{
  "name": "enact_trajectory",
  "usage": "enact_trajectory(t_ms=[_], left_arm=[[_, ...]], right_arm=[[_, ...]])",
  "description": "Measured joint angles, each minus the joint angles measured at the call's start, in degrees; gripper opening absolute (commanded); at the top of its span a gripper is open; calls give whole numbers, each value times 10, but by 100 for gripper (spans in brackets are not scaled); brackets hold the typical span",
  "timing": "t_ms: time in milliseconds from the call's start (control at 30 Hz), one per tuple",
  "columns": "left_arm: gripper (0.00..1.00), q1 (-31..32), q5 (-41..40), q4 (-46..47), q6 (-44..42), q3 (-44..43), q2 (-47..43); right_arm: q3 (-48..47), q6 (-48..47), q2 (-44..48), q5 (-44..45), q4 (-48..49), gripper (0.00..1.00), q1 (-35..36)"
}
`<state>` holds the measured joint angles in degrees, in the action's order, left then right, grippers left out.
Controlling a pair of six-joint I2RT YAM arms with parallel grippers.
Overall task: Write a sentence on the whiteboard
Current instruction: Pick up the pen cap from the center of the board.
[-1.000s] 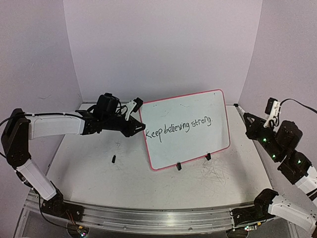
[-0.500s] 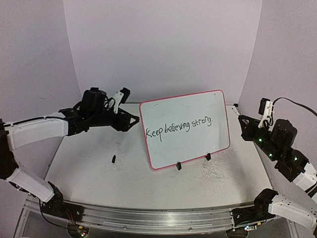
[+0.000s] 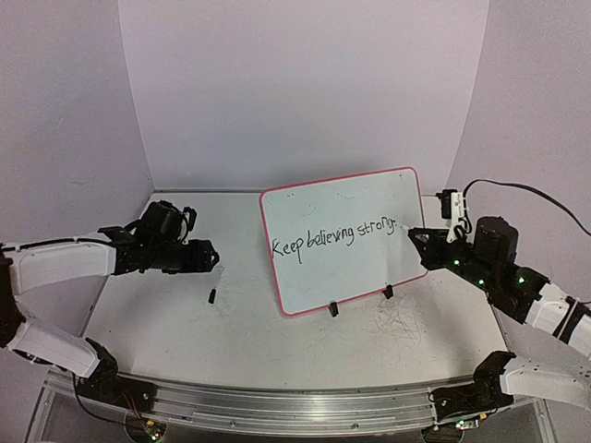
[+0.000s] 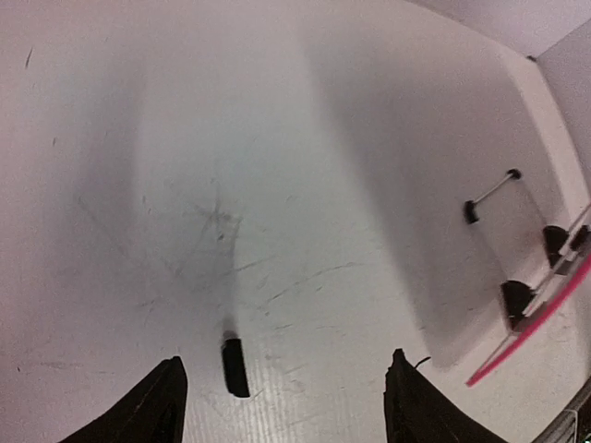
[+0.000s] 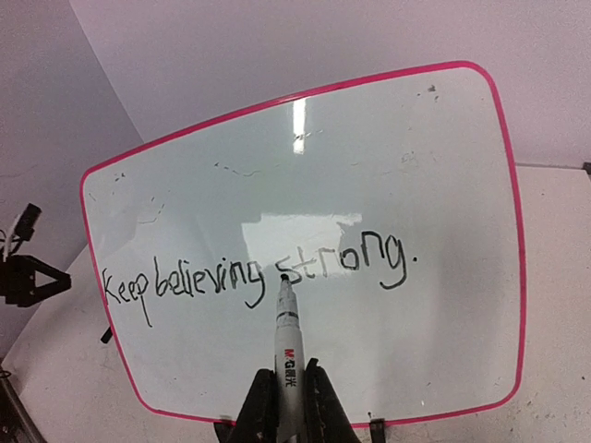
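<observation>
Found the whiteboard (image 3: pixel 351 198) propped upright on small black clips (image 3: pixel 333 310), right of the middle of the table (image 3: pixel 277 360) and nearer its far edge than its near one, face turned toward the near edge. Read the sentence (image 3: pixel 332 238) across the board's middle in black marker: "Keep believing strong." Saw the right tool (image 3: pixel 417 234) beside the board's right side, clamped on a marker (image 5: pixel 284 318), tip pointed at the writing and, from above, close to the end of the line. Could not judge contact between tip and board. Located the left tool (image 3: pixel 208 258) low over the left half of the table, well apart from the board, fingers (image 4: pixel 162 406) spread and holding nothing. Spotted a small black piece (image 3: pixel 212 296) lying on the table just beside that tool, toward the near edge, between the fingers in the wrist view.
</observation>
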<state>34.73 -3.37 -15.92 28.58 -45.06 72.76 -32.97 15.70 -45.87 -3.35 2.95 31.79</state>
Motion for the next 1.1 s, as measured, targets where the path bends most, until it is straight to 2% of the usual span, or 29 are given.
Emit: enact_trajectory(t_ms=[200,367,700,800,1100], left_arm=[[51,-21,14,-45,8,-15,143],[45,-19,24,-52,10,-41,207],[28,7,17,-53,10,-59,245],[21,17,-5,-62,10,-66,252],[9,54,-77,-82,14,-67,253]], right_arm=[[2,3,-26,-33,24,0,26],[20,11,-34,-38,49,0,50],[28,13,-43,-36,55,0,65],[28,13,-43,-33,57,0,69],[26,16,-58,-7,55,0,99]])
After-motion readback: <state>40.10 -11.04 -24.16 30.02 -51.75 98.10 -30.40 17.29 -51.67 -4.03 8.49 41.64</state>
